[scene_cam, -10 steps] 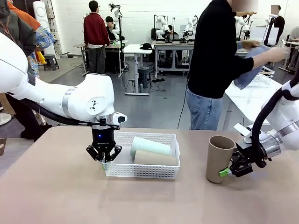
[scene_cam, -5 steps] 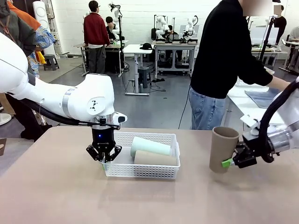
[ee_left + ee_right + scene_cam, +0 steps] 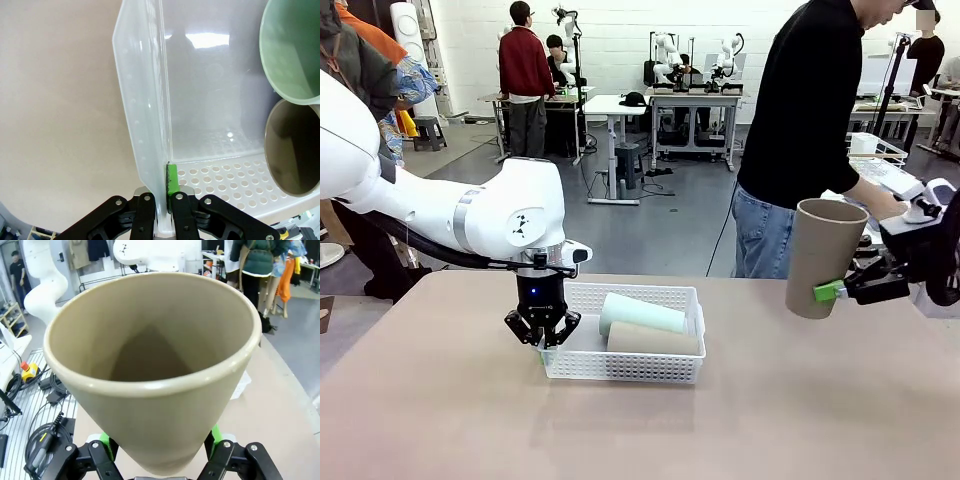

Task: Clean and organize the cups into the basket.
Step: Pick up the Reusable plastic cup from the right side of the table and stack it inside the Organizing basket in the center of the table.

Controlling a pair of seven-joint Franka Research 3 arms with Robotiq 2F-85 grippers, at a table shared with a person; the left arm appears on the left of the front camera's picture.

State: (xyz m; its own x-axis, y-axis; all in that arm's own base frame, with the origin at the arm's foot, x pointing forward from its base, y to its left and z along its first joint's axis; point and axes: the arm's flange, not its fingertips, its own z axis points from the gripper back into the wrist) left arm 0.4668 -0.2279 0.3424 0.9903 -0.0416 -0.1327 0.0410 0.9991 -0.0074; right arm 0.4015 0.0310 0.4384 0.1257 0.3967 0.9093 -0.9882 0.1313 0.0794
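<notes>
My right claw point(image 3: 830, 291) is pinching the tan cup point(image 3: 825, 255) low on its wall, one green pad on each side. In the wrist view, the right claw point(image 3: 160, 452) hugs the narrow base while the tan cup point(image 3: 155, 375) opens mouth-first at the camera, and it looks empty inside.

The cup is up in the air now, clear of the desk point(image 3: 740, 430) and above its right part. It is nearly upright, mouth on top, close to the person point(image 3: 810, 110) who is bent over the side table there. A second ago this cup stood on the desk with my claw at its foot. Half a second ago it had only just lifted, and now it rides higher and further right. I read that as carrying it over for cleaning before it goes in with the others, so it is moving away from the basket point(image 3: 620, 366) for the moment.

My left claw point(image 3: 543, 338) hasn't budged across the three frames. My left claw point(image 3: 165, 200) is pressed tight on the end wall of the basket point(image 3: 142, 115), steadying it on the desk. Inside, the mint cup point(image 3: 642, 313) and the second tan cup point(image 3: 652, 340) lie on their sides next to each other, exactly as before. That makes two cups in place and one left to clean and put in.

The person, earlier turned away with a blue cloth, no longer has it in sight.
</notes>
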